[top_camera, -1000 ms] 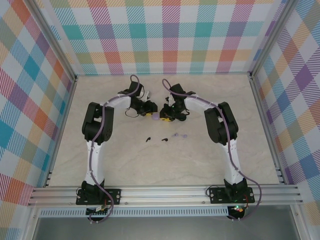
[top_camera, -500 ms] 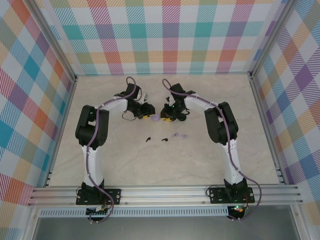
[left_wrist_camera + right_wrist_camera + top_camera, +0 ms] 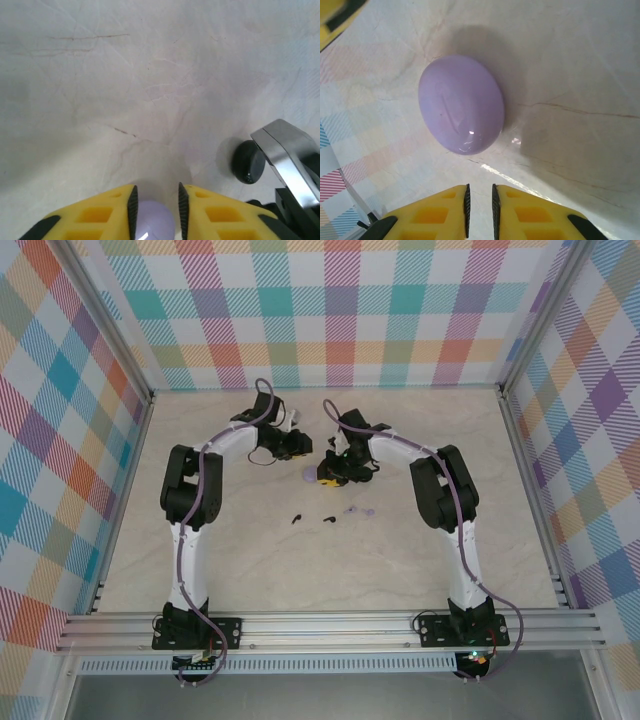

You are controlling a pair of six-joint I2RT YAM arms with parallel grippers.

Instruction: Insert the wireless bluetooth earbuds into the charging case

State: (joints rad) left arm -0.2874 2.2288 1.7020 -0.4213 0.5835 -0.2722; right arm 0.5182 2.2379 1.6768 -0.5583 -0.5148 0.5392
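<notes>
Earbuds (image 3: pixel 328 518), two black, two lilac, lie loose on the base side of both jaws. Right gripper (image 3: pixel 479 186), partly open and empty, has the lilac case (image 3: pixel 461 111) just ahead. Left gripper (image 3: pixel 156 186) straddles a cropped lilac shape (image 3: pixel 155 220); grip unclear. Black disc (image 3: pixel 248 162) farther right.

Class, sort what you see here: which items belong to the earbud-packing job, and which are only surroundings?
Job: black stemmed earbud; second black stemmed earbud; pale lilac earbud; second pale lilac earbud; glossy lilac oval charging case.
Surroundings: pale marbled tabletop; checked cloth walls; metal frame rail.
</notes>
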